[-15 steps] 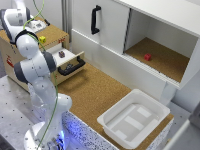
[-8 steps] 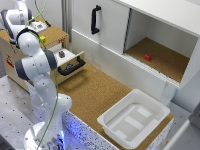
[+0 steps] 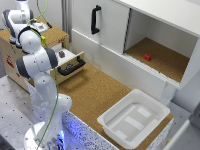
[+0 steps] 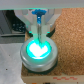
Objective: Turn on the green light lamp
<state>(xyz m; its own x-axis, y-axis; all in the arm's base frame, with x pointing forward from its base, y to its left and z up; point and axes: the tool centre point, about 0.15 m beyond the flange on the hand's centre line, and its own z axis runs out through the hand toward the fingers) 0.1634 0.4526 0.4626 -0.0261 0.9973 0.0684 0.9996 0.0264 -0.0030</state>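
In the wrist view a round dome lamp (image 4: 38, 50) on a grey base glows bright green on a cork surface. My gripper (image 4: 38, 31) is right above it, its thin blue fingertips pressed together and touching the dome's top. In the exterior view the arm's wrist (image 3: 19, 17) hangs over the cork top of the wooden box (image 3: 56, 36) at the far left. A tiny yellow-green cube (image 3: 43, 39) shows there beside the arm. The fingertips themselves are hidden in that view.
An open drawer with a black handle (image 3: 71, 66) sticks out of the wooden box. A white cabinet with a black handle (image 3: 94, 19) holds a small red block (image 3: 147, 57) in its open compartment. A white bin (image 3: 134, 117) stands on the cork tabletop.
The arm has stayed in almost the same pose over the wooden box; no clear movement shows in the exterior view.
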